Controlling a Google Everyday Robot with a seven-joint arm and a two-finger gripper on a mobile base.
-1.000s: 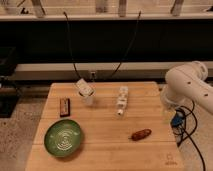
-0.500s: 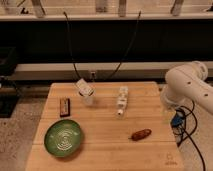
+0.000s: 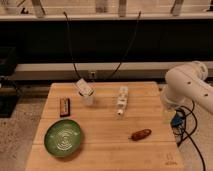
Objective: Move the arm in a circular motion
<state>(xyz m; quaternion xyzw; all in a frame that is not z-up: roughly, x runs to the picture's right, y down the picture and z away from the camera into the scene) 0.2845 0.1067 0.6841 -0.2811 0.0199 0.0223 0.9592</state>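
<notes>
No change over the last second: large glossy white arm (image 3: 187, 85) sits unmoved off the wooden table (image 3: 105, 150) right edge, hand out of sight beneath it, state untellable; circling apparently not begun.

A light wooden table (image 3: 102, 122) fills the lower middle. Left of it lies a speckled grey floor (image 3: 17, 135). Behind the table runs a pale ledge (image 3: 142, 70), and above that a dark wall panel (image 3: 160, 42) topped by a bright rail (image 3: 75, 16). Two black cables (image 3: 69, 47) hang down the panel toward the table's far edge. The pincer is hidden somewhere past the table's right side.
</notes>
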